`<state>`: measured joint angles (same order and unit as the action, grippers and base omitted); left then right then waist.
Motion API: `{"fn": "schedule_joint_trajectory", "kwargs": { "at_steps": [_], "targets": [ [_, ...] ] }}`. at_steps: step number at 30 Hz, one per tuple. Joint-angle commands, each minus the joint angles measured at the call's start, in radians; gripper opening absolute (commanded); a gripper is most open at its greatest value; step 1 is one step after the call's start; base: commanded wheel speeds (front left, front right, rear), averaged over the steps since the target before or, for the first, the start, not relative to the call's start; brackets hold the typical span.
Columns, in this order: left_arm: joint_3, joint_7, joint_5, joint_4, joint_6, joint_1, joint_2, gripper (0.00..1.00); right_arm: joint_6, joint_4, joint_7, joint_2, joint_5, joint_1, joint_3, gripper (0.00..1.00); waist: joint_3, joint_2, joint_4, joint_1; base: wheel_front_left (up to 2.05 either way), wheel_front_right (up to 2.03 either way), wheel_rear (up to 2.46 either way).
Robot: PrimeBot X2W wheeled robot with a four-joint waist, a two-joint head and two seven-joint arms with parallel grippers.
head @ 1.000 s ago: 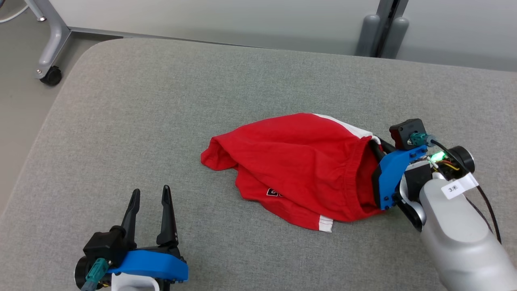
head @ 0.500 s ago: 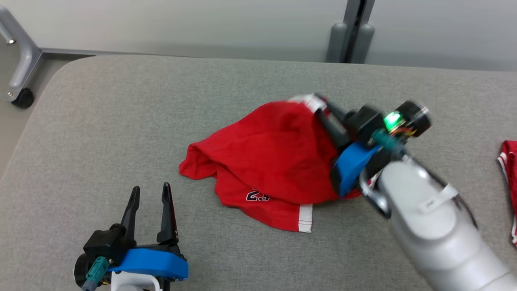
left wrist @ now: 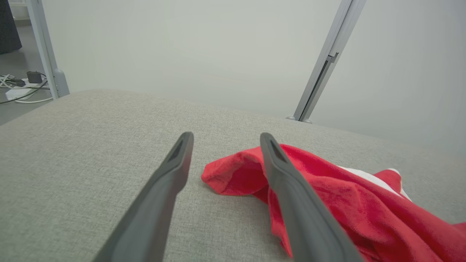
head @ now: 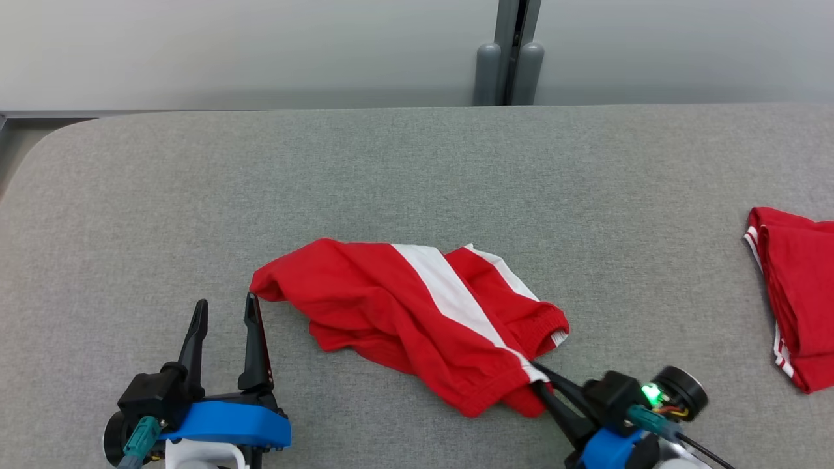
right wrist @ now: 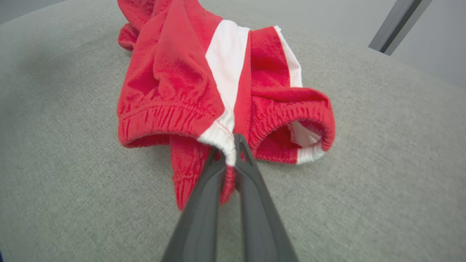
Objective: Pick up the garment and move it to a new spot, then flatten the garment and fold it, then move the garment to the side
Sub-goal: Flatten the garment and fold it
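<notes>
Grey cloth tabletop (head: 417, 169) in front of a pale wall and a grey post (head: 508, 65): the robot drags a pair of red shorts (head: 417, 312) toward itself. The right tool (head: 544, 389) is clamped on the waistband, and its wrist view shows the two fingers pinched shut on the elastic hem exactly where the white side stripe ends (right wrist: 233, 145).

A second ago the same tool sat at the waistband with the shorts spread red side up and a printed number showing. Half a second ago it had the waistband raised off the tabletop. Now the shorts are turned over, the white stripe faces up, the number is out of sight, and the held edge lies low near the robot's side. The camera has also swung, bringing a second red garment (head: 795, 293) into the far right of the head view, well apart from the shorts.

The left tool (head: 225, 301) stands wide apart and holds nothing. One leg end of the shorts lies just beside its right finger, nearer than a second ago.

The relocation step looks almost complete. The shorts are still bunched and creased, so flattening is likely next, with the open left tool well placed to take the leg end.
</notes>
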<state>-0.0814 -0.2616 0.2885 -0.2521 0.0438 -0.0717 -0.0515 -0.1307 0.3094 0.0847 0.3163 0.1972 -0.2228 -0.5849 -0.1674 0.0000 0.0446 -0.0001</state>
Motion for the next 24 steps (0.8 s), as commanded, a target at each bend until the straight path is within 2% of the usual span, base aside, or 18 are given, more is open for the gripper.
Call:
{"fn": "schedule_joint_trajectory", "kwargs": {
  "at_steps": [1, 2, 3, 7, 14, 20, 24],
  "targets": [
    [0.001, -0.005, -0.006, 0.004, 0.001, -0.001, 0.000, 1.00, 0.000, -0.008, 0.012, -0.007, -0.009, 0.022, 0.020, 0.24, 0.001, 0.0000, -0.002, 0.0001, 0.00, 0.00, 0.00],
    [0.005, -0.005, -0.006, 0.005, 0.001, 0.000, -0.001, 1.00, 0.000, -0.014, 0.021, -0.013, -0.017, 0.045, 0.046, 0.50, 0.001, 0.0000, -0.005, 0.0001, 0.00, 0.00, 0.00],
    [0.007, -0.005, -0.008, 0.006, 0.001, 0.001, -0.001, 1.00, 0.000, -0.022, 0.030, -0.019, -0.023, 0.065, 0.067, 1.00, 0.001, 0.0000, -0.009, 0.0001, 0.00, 0.00, 0.00],
    [0.019, -0.005, -0.011, 0.010, -0.003, 0.012, -0.002, 1.00, 0.000, -0.078, 0.056, -0.024, -0.047, 0.141, 0.139, 1.00, 0.005, 0.0000, -0.027, 0.0001, 0.00, 0.00, 0.00],
    [0.018, -0.005, -0.017, 0.007, 0.004, 0.013, -0.002, 1.00, 0.000, -0.220, 0.012, 0.015, -0.021, 0.210, 0.249, 1.00, 0.012, 0.0000, -0.045, 0.0001, 0.00, 0.00, 0.00],
    [-0.011, -0.005, -0.014, 0.006, 0.008, -0.004, -0.001, 1.00, 0.000, -0.371, -0.093, 0.026, 0.041, 0.133, 0.302, 1.00, 0.014, 0.0000, -0.012, 0.0001, 0.00, 0.00, 0.00],
    [-0.025, -0.005, -0.007, 0.019, 0.002, -0.013, 0.000, 1.00, 0.000, -0.343, -0.196, 0.007, 0.083, 0.009, 0.282, 1.00, -0.001, 0.0000, 0.036, 0.0001, 0.00, 0.00, 0.00]
  ]
}}
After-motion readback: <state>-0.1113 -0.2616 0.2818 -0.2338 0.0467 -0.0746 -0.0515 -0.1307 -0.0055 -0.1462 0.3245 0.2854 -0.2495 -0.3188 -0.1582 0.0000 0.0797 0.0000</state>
